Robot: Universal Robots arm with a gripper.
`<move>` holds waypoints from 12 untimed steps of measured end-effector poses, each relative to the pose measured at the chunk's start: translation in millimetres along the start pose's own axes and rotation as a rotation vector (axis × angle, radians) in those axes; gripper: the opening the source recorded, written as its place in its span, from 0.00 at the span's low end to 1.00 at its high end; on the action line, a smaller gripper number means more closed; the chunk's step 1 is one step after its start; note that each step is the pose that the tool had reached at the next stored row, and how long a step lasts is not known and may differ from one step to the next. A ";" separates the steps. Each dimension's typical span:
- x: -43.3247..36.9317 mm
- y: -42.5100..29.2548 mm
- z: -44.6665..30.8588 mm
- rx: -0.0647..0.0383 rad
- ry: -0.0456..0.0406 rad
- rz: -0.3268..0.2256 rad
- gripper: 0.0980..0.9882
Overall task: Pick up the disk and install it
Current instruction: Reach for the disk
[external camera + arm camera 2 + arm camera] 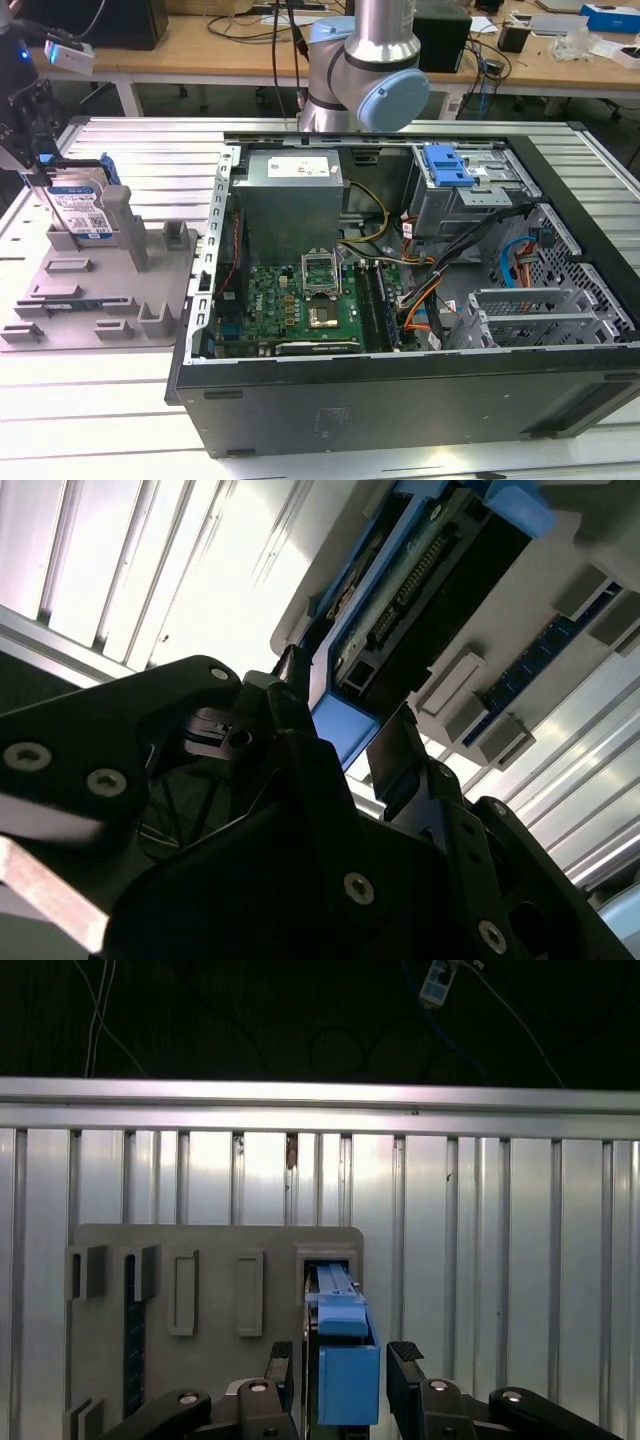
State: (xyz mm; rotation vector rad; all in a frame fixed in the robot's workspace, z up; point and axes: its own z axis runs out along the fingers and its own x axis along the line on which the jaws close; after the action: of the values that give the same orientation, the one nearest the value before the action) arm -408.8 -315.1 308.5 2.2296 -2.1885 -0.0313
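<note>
The disk (82, 210) stands on edge in a slot of the grey fixture (100, 290) at the exterior view's left; its silver face with the white-and-blue label shows. My gripper (45, 185) has come down over the disk's top. In the first wrist view the disk's blue frame (345, 1360) sits between the two black fingers (405, 1365) of the gripper (343, 1352), with a thin gap on each side. In the second wrist view the gripper (348, 692) straddles the disk's blue end (345, 730) and its connector side. The fingers are open around the disk.
An open computer case (590, 200) lies on the slatted aluminium table, to the exterior view's right of the fixture. A drive cage (480, 205) with a blue tab (447, 165) sits in its far corner. The fixture carries several upright posts (178, 238).
</note>
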 end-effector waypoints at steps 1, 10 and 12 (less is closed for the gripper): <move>0.0 0.0 0.4 0.000 0.0000 0.000 0.45; 0.1 -0.1 4.6 0.000 0.0000 0.001 0.35; 0.3 -0.1 5.4 0.000 0.0000 0.001 0.35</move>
State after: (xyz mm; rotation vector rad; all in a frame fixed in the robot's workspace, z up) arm -408.9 -315.4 303.1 2.2282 -2.1896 -0.0315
